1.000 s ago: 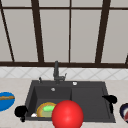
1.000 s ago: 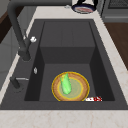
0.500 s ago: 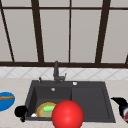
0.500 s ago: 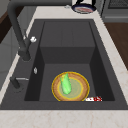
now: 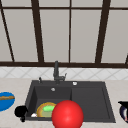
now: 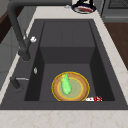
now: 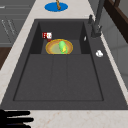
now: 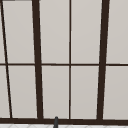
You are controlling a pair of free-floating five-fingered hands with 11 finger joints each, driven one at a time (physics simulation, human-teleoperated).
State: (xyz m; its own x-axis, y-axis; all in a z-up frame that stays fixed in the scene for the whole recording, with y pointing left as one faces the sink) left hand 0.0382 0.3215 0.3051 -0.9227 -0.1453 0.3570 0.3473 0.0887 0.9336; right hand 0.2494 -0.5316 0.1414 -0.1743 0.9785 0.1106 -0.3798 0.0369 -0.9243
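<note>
A yellow-rimmed plate [image 6: 70, 87] with a green vegetable [image 6: 65, 83] lies in the sink's left basin [image 5: 52, 96]; the plate [image 7: 59, 47] appears in the right side view too. A small red and white thing [image 6: 93, 99] lies beside it at the basin's front wall. My left hand [image 5: 20, 111] hovers as a dark shape at the sink's front left corner. My right hand [image 7: 15, 119] stretches straight fingers over the counter right of the sink, above a dark bowl [image 6: 83, 8]. A big red ball [image 5: 67, 114] covers the sink's front edge in the front view.
A dark faucet [image 5: 56, 72] stands behind the basin. A blue plate [image 5: 5, 100] with a brown stick lies on the left counter. The sink's right half [image 7: 58, 77] is a flat draining area. A window [image 8: 70, 60] rises behind.
The right hand has shifted slightly to the right over the dark bowl. Everything else stays where it was.
</note>
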